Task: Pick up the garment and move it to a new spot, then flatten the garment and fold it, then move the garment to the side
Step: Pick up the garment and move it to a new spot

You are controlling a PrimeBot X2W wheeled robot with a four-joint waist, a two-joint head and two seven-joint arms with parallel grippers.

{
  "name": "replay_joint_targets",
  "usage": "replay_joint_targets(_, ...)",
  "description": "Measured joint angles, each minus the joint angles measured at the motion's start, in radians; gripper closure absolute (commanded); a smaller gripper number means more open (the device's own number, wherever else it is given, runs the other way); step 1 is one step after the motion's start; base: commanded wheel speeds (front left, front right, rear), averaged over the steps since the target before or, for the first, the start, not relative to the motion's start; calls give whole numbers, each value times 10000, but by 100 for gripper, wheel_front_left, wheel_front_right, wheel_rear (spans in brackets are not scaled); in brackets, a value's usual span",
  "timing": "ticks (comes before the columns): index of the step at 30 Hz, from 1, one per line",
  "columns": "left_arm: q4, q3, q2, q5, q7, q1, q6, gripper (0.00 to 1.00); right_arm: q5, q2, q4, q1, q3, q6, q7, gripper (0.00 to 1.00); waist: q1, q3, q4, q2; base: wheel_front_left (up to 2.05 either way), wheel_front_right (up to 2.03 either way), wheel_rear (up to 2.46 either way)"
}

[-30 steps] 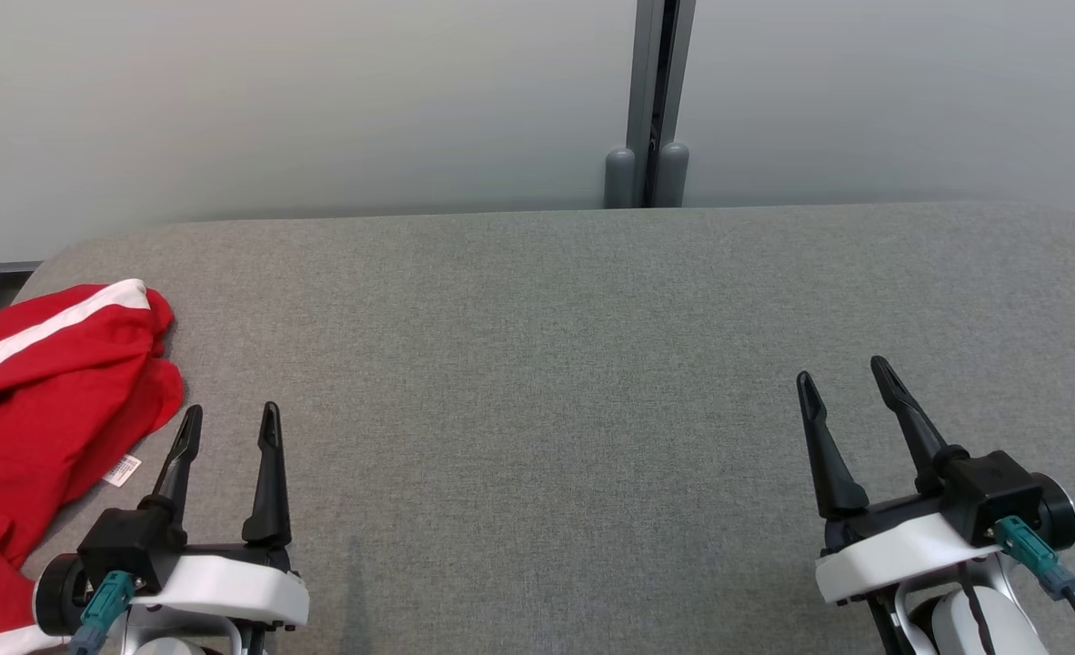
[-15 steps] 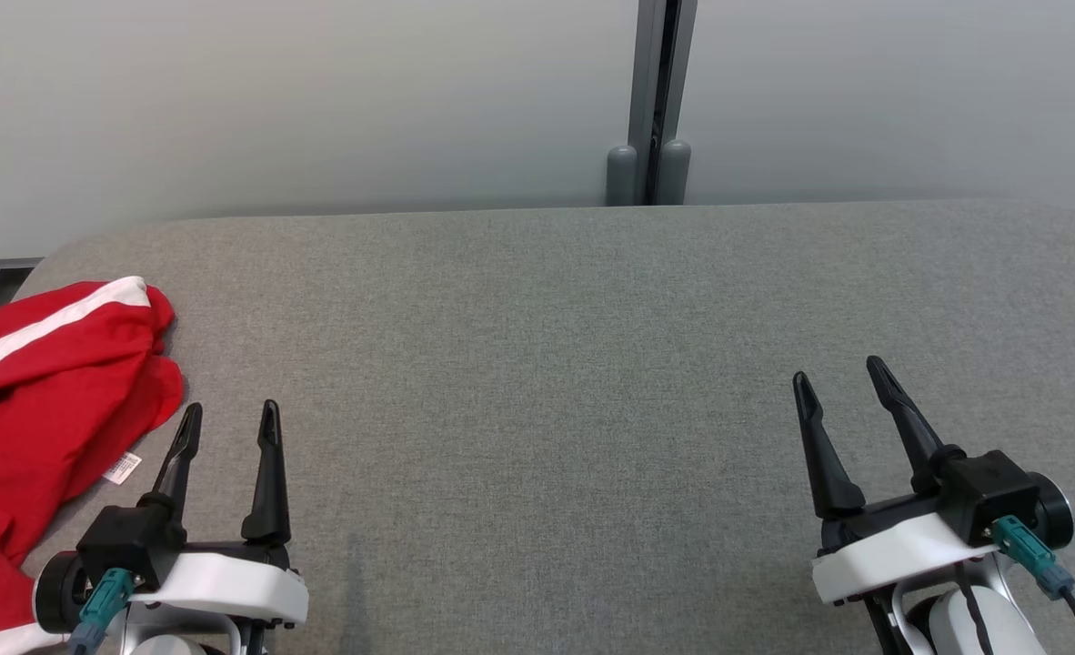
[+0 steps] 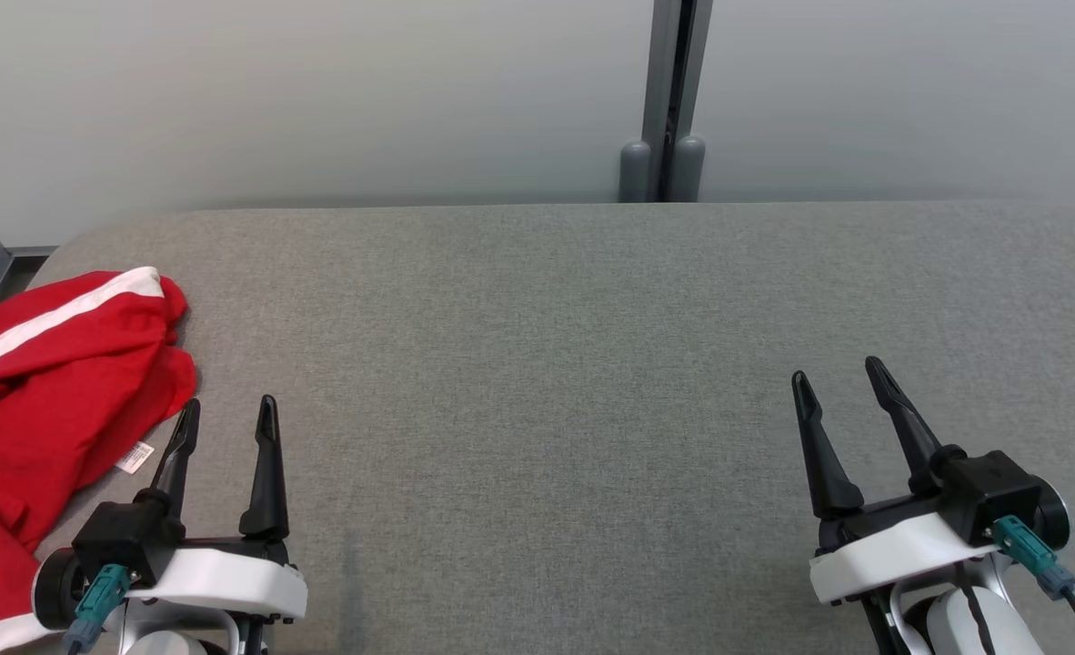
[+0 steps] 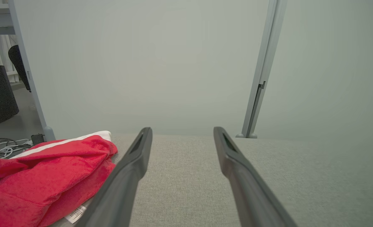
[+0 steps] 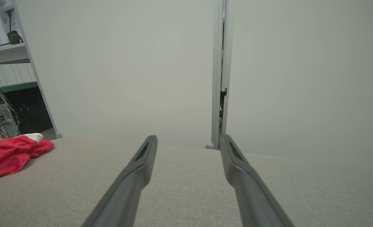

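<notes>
A crumpled red cloth garment with a white stripe [image 3: 55, 382] lies bunched at the far left end of the grey fabric-covered table [image 3: 547, 346], with its small white label [image 3: 135, 457] showing at the near edge. The left gripper [image 3: 230, 403] sits just beside it, jaws apart and empty. The right gripper [image 3: 836, 370] is well away on the right, also spread wide and holding nothing.

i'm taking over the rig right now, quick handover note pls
Left hand: open, holding nothing, held up over the table, close beside the red garment.
Right hand: open, holding nothing, over the table's right side.
The red garment lies crumpled at the table's left end.
Done: nothing yet.
Left: pick it up, move it, flatten, fold, set aside.
</notes>
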Motion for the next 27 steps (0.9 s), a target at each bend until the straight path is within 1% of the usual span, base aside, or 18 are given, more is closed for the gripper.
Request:
replay_joint_targets(8,73,84,2,-173,-2,-43,13,0,226,-4,92,4,113,0,0,0,-1,54,755,0,0,0,0)
replay_joint_targets(18,178,242,6,-305,-2,-81,121,0,686,2,184,-32,378,0,0,0,0,159,2100,0,0,0,0)
replay_joint_targets(19,178,242,6,-305,-2,-81,121,0,686,2,184,-32,378,0,0,0,0,159,2100,0,0,0,0)
replay_joint_targets(27,336,349,6,-314,-2,-65,98,0,834,-2,213,-26,468,0,-2,0,-1,95,3218,0,0,0,0)
